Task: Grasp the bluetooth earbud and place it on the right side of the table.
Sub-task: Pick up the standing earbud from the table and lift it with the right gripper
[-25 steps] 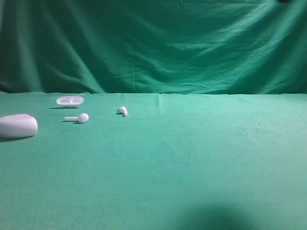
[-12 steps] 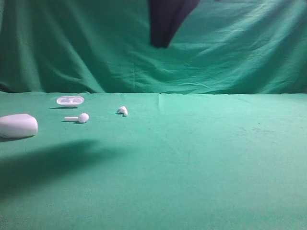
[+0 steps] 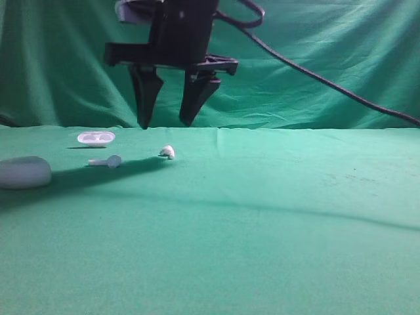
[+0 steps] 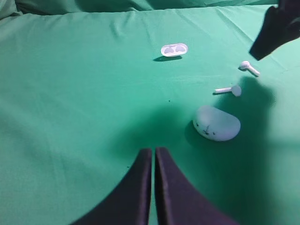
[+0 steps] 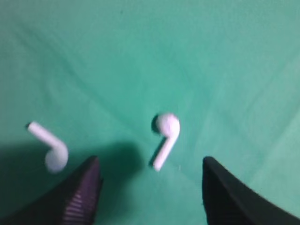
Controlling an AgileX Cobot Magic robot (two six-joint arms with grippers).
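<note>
The bluetooth earbud [image 3: 168, 152] lies on the green table [image 3: 275, 216], left of the middle; it is small, white and curled. My right gripper [image 3: 164, 123] hangs open just above it, one dark finger on each side, touching nothing. In the right wrist view the earbud [image 5: 166, 133] lies on the cloth just ahead of the gap of the open gripper [image 5: 150, 161]. My left gripper [image 4: 153, 151] is shut and empty, low over the cloth, well short of the earbud [image 4: 249, 68].
A second white earbud with a long stem [image 3: 108, 161] lies left of the first. Farther left sits the white pebble-like case [image 3: 24, 172], and behind it a small white tray [image 3: 96, 138]. A black cable [image 3: 328, 82] trails right from the right arm.
The right gripper has come down from the top of the exterior view to just above the earbud, and its jaws have opened. Its shadow now covers the case and the long-stemmed earbud.
</note>
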